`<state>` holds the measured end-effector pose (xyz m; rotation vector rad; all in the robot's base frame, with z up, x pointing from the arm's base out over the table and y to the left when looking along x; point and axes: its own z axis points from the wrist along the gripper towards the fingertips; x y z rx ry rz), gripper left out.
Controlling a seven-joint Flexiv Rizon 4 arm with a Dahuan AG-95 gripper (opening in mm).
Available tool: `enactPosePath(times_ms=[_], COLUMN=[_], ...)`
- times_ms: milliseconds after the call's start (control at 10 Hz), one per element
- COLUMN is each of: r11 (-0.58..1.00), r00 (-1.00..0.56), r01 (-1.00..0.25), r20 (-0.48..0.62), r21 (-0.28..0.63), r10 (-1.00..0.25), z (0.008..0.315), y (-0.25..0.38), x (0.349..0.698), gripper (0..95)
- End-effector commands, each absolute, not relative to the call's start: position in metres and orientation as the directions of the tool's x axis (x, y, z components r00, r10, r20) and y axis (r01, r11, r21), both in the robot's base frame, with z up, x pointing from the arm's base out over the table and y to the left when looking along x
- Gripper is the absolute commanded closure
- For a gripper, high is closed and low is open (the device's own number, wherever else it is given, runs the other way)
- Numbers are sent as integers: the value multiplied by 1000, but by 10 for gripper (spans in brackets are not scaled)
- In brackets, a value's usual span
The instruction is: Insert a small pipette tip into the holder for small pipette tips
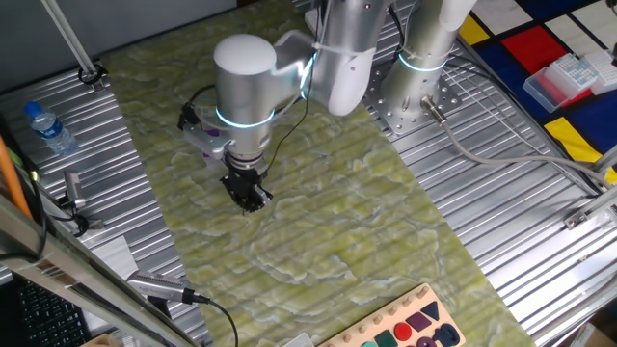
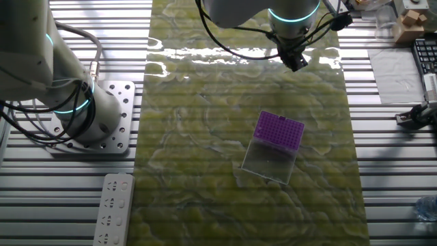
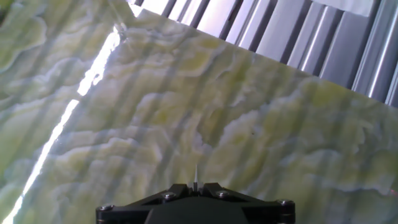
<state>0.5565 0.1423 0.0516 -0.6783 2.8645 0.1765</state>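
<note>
My gripper [image 3: 196,185] is shut on a small clear pipette tip [image 3: 196,175] that pokes out thin and pale between the jaws, over the green marbled mat. In one fixed view the gripper [image 1: 249,196] hangs above the mat, left of centre. In the other fixed view it [image 2: 296,61] is near the mat's far edge. The purple holder for small pipette tips [image 2: 279,130] lies on the mat with its clear lid [image 2: 269,161] open in front of it, well apart from the gripper. The holder is hidden in the first fixed view and in the hand view.
A second arm's base [image 2: 102,116] stands on the slatted metal table left of the mat [image 2: 205,171]. A water bottle [image 1: 48,127], a clear box with white top [image 1: 569,77], a wooden shape board [image 1: 405,328] and a white power strip [image 2: 113,208] lie around the mat.
</note>
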Motion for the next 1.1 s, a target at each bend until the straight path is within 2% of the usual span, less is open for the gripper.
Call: enactPosePath(times_ms=[100,400,500,700,1100], r11=[846,827,832,837,836], r00=[-843,-823,-823,-822,-820], r01=[-527,-556,-550,-541,-543], r20=[-173,-196,-220,-260,-268], r21=[76,82,79,80,83], r10=[-510,-533,-523,-507,-506], z=[51,51,51,51,51], y=[143,143,143,143,143], x=[557,557,557,557,557], gripper=[950,950,760,760,760])
